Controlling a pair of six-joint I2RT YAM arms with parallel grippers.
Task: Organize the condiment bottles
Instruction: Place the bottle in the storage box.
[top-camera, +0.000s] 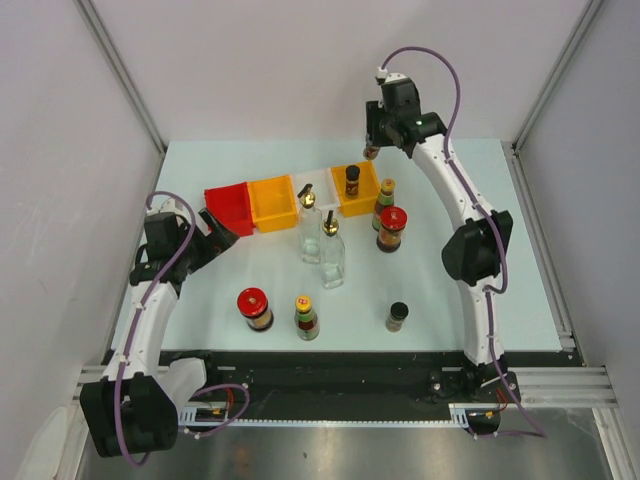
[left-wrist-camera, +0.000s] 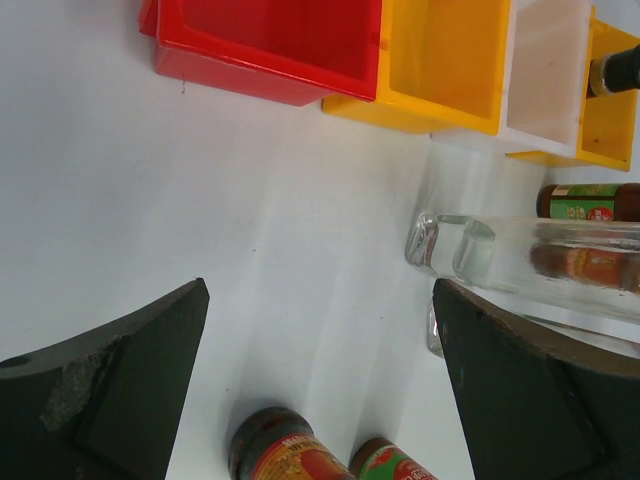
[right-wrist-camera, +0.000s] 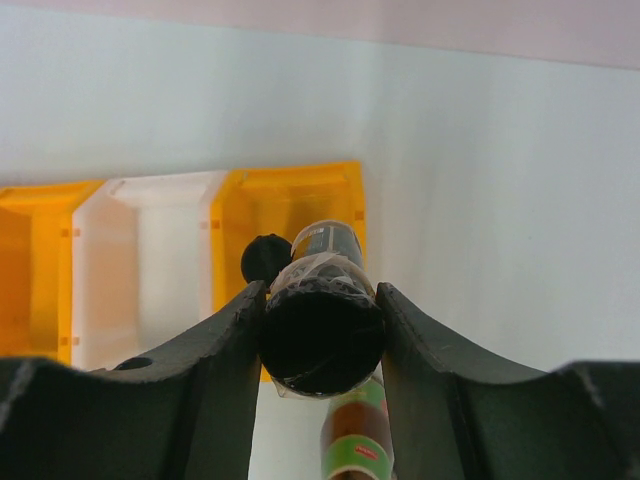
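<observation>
Mint table (top-camera: 350, 300), scattered bottles (top-camera: 256, 308) (white walls (top-camera: 280, 60))

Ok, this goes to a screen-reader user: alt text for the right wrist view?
The jaws grip a black-capped shaker, seen from above, over an orange bin; another black cap shows beside it. A white bin and second orange bin stand left; a sauce bottle peeks in below.
</observation>
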